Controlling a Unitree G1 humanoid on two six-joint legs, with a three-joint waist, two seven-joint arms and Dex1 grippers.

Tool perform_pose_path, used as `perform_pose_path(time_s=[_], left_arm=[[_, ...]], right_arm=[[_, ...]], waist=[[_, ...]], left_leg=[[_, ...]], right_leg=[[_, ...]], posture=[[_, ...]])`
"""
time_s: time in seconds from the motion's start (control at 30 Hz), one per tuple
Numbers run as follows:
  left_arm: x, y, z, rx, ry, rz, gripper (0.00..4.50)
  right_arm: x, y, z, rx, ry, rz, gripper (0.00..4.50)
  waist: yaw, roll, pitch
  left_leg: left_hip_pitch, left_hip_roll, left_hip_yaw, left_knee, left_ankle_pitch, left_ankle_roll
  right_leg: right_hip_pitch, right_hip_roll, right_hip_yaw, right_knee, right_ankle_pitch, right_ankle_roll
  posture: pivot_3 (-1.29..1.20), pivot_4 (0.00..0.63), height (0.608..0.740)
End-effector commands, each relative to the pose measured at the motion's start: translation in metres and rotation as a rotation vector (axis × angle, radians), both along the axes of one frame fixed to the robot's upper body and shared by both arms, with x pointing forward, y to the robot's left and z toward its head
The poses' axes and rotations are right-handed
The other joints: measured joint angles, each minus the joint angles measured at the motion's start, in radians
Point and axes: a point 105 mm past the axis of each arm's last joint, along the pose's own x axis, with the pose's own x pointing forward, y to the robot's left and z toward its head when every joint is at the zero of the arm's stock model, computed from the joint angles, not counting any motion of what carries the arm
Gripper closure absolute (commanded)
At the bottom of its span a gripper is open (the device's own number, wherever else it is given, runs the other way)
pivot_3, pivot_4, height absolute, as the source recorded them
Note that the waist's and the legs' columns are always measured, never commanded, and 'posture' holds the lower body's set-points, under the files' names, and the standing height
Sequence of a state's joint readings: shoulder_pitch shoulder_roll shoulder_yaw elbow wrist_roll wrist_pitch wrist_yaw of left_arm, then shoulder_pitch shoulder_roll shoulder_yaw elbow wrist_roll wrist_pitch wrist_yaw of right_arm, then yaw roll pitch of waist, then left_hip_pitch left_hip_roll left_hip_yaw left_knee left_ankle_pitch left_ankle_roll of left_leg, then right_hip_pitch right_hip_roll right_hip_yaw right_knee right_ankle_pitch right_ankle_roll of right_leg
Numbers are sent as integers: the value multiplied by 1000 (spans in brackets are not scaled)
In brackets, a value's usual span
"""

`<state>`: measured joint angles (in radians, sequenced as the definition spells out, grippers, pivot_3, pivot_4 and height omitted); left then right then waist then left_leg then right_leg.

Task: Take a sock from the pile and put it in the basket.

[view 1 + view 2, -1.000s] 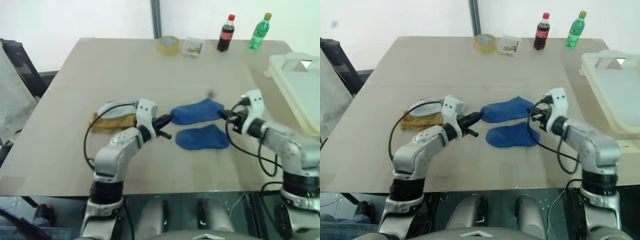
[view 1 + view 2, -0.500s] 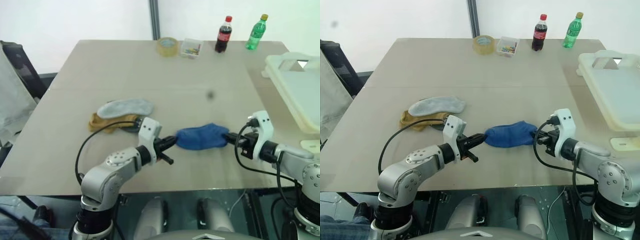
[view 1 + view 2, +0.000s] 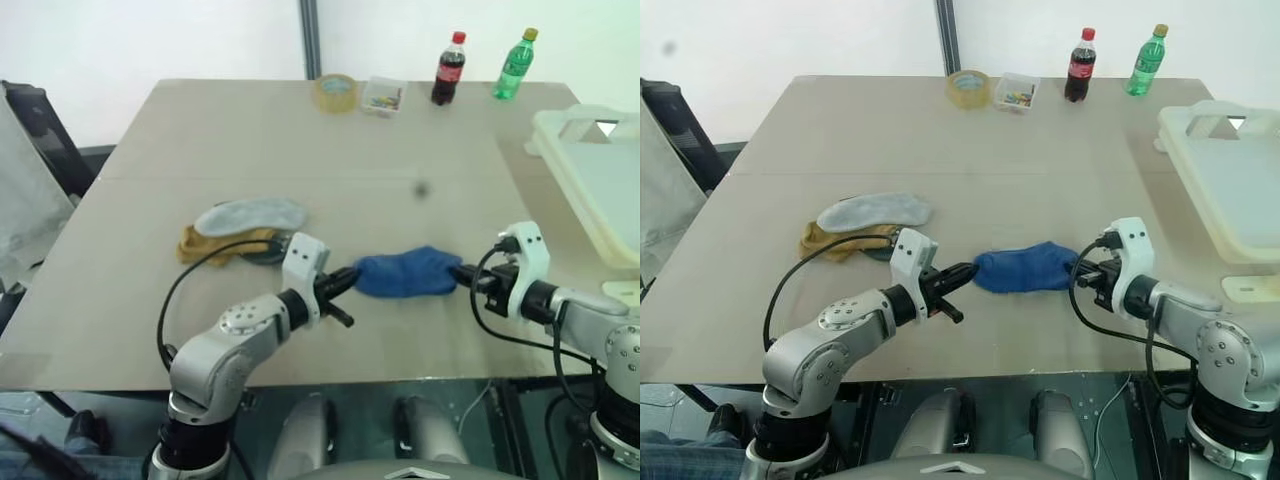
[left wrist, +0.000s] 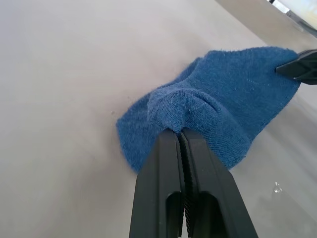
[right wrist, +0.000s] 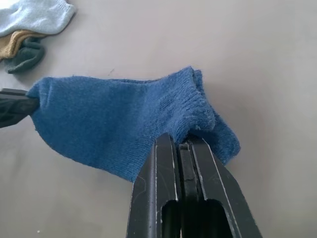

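A royal blue sock (image 3: 405,273) hangs stretched between my two grippers, just above the table near its front edge. My left gripper (image 3: 345,282) is shut on its left end, where the cloth bunches at the fingertips (image 4: 171,141). My right gripper (image 3: 462,274) is shut on its right end, by the ribbed cuff (image 5: 198,106). The pile (image 3: 240,232) lies behind my left arm: a light grey sock on top of a mustard one and a dark grey one. The cream-white basket (image 3: 590,170) stands at the table's right edge, well right of and behind my right gripper.
At the table's far edge stand a tape roll (image 3: 337,91), a small clear box (image 3: 385,96), a cola bottle (image 3: 447,68) and a green bottle (image 3: 516,63). A dark chair (image 3: 40,130) is off the left side. A small cream object (image 3: 625,292) lies before the basket.
Both grippers drew back toward the table's front edge with the blue sock held between them, then held still. A second blue sock that lay just in front of it is now beneath it.
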<state>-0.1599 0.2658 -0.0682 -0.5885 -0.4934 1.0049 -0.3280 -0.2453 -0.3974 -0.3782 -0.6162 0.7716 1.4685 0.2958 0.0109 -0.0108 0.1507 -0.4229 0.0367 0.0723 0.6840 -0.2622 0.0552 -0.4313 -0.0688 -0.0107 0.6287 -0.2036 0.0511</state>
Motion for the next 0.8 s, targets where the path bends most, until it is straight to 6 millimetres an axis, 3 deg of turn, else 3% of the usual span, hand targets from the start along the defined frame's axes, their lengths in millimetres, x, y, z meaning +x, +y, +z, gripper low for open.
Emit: perform_pose_path(time_s=[0.03,0.63,0.73,0.8], left_arm=[[3,0,7,-4,-46,12,4471],[2,-2,-10,8,7,35,4471],[3,-3,-11,18,3,37,4500],[4,-4,-12,25,0,37,4500]], right_arm=[[3,-1,10,-10,-55,-2,4500],[8,-4,-7,-15,-26,-23,4500],[3,-5,-10,-49,-14,4,3533],[2,-10,-14,-95,-8,-8,2569]], waist=[[0,0,0],[0,0,0],[1,0,0],[1,0,0]], left_leg=[[0,0,0,0,0,0],[0,0,0,0,0,0],[0,0,0,0,0,0],[0,0,0,0,0,0]], right_leg=[[0,0,0,0,0,0],[0,0,0,0,0,0],[0,0,0,0,0,0],[0,0,0,0,0,0]], posture=[[0,150,740],[0,150,740],[0,150,740],[0,150,740]])
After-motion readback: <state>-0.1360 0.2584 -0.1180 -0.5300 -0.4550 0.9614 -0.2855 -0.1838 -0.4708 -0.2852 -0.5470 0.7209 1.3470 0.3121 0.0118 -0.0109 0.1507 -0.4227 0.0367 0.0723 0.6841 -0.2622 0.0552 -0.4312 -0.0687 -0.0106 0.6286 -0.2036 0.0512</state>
